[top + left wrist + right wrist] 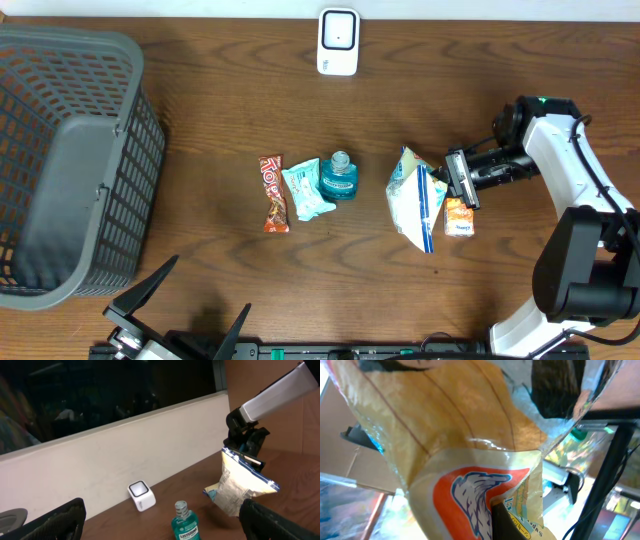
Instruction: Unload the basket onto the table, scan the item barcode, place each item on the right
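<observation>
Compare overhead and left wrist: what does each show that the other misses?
Only overhead: the candy bar, the teal packet, the small orange box and the grey basket in recognisable form; left wrist has at most a grey sliver at its edge. Only left wrist: the pale wall behind the table and the dark window above it. Both: the white scanner, the mouthwash bottle, and the right gripper, jaws shut on the snack bag.

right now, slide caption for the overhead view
Right fingers shut on the edge of the snack bag, barcode scanner at top centre
</observation>
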Controlling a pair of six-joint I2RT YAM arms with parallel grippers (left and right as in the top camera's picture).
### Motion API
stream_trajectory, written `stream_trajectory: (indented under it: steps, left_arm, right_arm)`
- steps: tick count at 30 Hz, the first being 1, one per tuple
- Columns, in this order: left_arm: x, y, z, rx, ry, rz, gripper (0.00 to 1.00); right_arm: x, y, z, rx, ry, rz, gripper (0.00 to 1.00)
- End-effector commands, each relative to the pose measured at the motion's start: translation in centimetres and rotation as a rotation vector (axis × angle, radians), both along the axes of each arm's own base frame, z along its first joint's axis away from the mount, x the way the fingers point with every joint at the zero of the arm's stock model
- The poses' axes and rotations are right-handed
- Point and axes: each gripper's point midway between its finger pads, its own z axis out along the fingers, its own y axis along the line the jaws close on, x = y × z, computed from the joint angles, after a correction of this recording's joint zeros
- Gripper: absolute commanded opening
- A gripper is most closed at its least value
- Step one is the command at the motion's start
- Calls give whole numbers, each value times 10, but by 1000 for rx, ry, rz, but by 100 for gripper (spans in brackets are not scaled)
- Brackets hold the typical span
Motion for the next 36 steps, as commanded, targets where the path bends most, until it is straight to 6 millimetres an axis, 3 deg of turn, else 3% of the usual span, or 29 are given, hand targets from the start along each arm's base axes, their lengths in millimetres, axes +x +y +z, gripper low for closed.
stream_trajectory:
  steps: [1,8,10,13,16,20,26,28,31,36]
  left_arm:
    - [-2,1,0,8,-9,4,98]
    - [-1,1,-9,52,-1,9,98]
    - [-1,1,-9,59,-3,11,98]
    - [-1,1,-9,59,-3,10,98]
    - [-1,1,-9,59,-3,10,98]
    - [1,0,-12,60,4,10,98]
    - [7,-1,-22,64,32,9,98]
    - [10,-1,-25,66,40,9,98]
    - [12,-1,-27,66,45,9,98]
    - [13,-2,-29,67,50,9,98]
  right_arm:
    - [6,5,20,70,-23,-39,1]
    - [2,5,21,64,42,-52,1]
    - [2,2,14,27,17,-33,1]
    - [6,-13,-18,-139,-89,41,1]
    - [35,-36,-52,-335,-302,102,1]
    - [91,-42,-62,-434,-656,143,1]
    - [151,-53,-74,-765,-924,189,1]
    - [163,-49,-79,-871,-973,215,1]
    - [169,-27,-91,-933,-1024,268,1]
    - [163,-7,-140,-1024,-923,287,1]
